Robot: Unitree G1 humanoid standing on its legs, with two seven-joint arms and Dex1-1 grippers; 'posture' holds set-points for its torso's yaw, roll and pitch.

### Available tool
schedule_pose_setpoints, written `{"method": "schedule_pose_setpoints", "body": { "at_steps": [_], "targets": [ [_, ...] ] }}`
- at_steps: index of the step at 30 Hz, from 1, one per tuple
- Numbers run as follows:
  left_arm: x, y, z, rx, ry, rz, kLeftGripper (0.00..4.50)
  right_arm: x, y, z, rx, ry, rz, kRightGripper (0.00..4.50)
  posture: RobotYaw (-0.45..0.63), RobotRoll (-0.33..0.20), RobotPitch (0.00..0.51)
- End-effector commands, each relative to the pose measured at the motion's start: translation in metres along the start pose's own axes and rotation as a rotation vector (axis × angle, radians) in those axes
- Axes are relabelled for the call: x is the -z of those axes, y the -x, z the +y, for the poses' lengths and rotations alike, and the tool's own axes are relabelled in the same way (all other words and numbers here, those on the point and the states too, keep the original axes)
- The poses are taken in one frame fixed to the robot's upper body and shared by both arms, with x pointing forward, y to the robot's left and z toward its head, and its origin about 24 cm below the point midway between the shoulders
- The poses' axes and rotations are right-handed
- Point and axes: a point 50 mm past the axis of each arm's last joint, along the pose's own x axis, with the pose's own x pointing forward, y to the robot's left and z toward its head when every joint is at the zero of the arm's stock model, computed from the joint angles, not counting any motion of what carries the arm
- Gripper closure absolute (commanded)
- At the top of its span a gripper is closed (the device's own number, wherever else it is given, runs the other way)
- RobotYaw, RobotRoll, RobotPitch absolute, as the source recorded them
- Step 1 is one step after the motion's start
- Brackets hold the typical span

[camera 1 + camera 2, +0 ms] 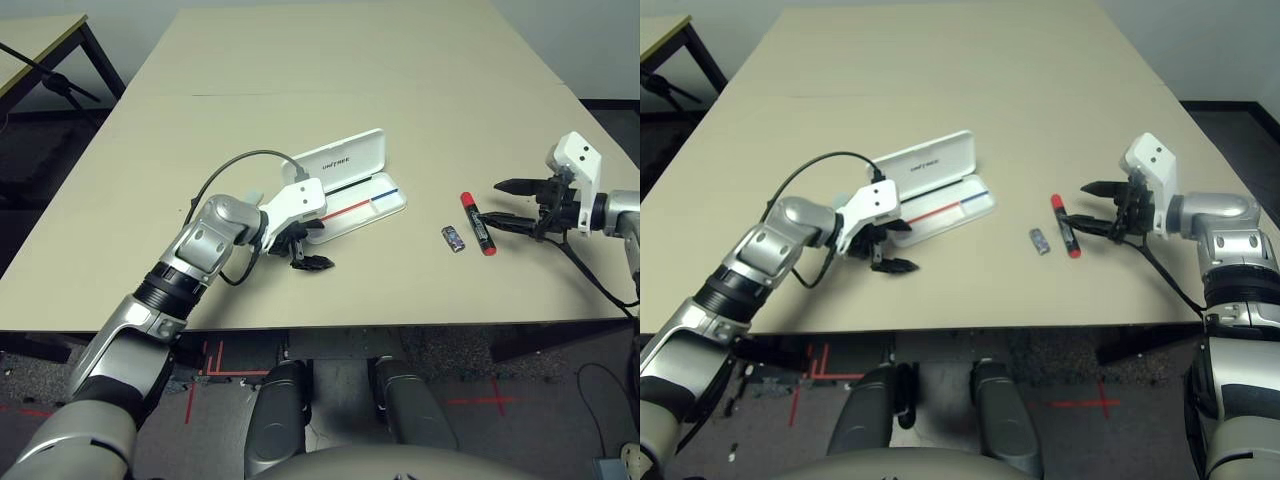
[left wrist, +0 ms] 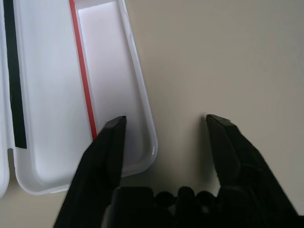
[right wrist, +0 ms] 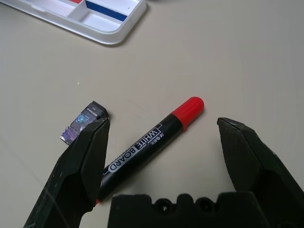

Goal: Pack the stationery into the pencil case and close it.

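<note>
The broad beige rectangular table (image 1: 330, 90) is seen stretching far beyond both grippers, with a wide bare surface on the far side of them and a narrower strip between them and the near edge. The bare stretch between the two grippers is taken up only by the small stationery pieces.

The flat white hard-plastic pencil case (image 1: 352, 190), rounded at the corners, is laid open just beyond the left gripper (image 1: 305, 255), its lid raised on the far side with small black lettering on it and red and blue lines shown in the tray. In the left wrist view one black finger (image 2: 107, 147) is placed over the tray's rounded end corner (image 2: 142, 161), while the other is held over bare table beside the case rim. The fingers of this gripper are spread apart, with the case's rim between them.

The red marker with a black label (image 3: 142, 142) is found lying flat directly ahead of the right gripper (image 1: 510, 205), within the line of its widely spread, empty fingers and angled across the gap. The small dark purplish eraser-sized piece (image 3: 83, 121) is seen just beyond the tip of one right finger, near the marker but apart from it, and well apart from the case.
</note>
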Motion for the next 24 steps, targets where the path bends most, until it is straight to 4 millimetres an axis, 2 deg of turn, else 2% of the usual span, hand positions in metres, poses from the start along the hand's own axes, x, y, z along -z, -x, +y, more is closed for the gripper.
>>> {"method": "schedule_pose_setpoints", "body": {
  "at_steps": [1, 4, 6, 15, 24],
  "targets": [
    [0.01, -0.004, 0.0, 0.021, 0.029, 0.055, 2.6, -0.001, 0.001, 0.001, 0.002, 0.017, -0.006, 0.0, -0.07, 0.0, 0.119],
    [0.011, -0.004, 0.002, 0.015, 0.027, 0.058, 3.81, -0.002, 0.002, 0.001, 0.004, 0.018, -0.009, 0.0, -0.08, 0.0, 0.116],
    [0.011, -0.004, 0.003, 0.011, 0.027, 0.058, 4.45, -0.002, 0.002, 0.001, 0.005, 0.018, -0.012, 0.0, -0.08, 0.0, 0.115],
    [0.006, 0.004, 0.006, 0.012, -0.037, 0.08, 4.45, -0.005, 0.006, 0.006, -0.053, 0.039, -0.011, 0.0, -0.09, 0.0, 0.115],
    [-0.003, 0.023, -0.009, 0.081, -0.213, 0.156, 4.45, -0.002, 0.003, 0.008, -0.082, 0.041, 0.008, 0.0, -0.07, 0.0, 0.121]
  ]
}}
